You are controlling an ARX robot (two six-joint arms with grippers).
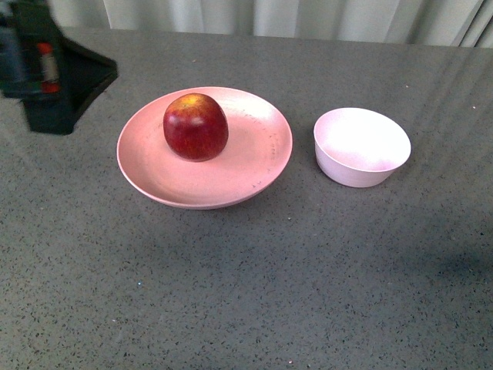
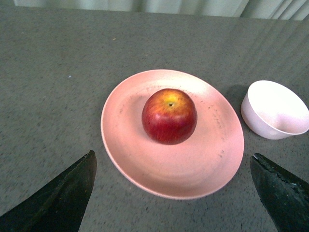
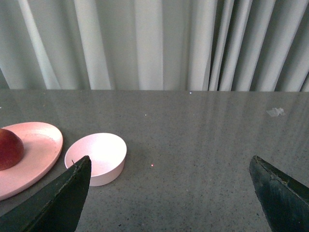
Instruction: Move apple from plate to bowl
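The dark-red apple (image 1: pixel 196 126) with a yellow patch on top sits left of centre on the wide salmon-pink plate (image 1: pixel 254 166). The small pale bowl (image 1: pixel 361 146) stands empty on the table, just right of the plate and apart from it. In the left wrist view my left gripper (image 2: pixel 173 154) is open and empty above the plate's (image 2: pixel 193 169) near rim, short of the apple (image 2: pixel 169 116); the bowl (image 2: pixel 275 110) is off to its side. My right gripper (image 3: pixel 170 157) is open and empty over bare table, to the right of the bowl (image 3: pixel 96 157).
A grey speckled table (image 1: pixel 246 293) carries everything. My left arm (image 1: pixel 54 73) shows as a dark blurred shape at the upper left of the front view. Pale curtains (image 3: pixel 154 43) hang behind the table's far edge. The right arm is outside the front view.
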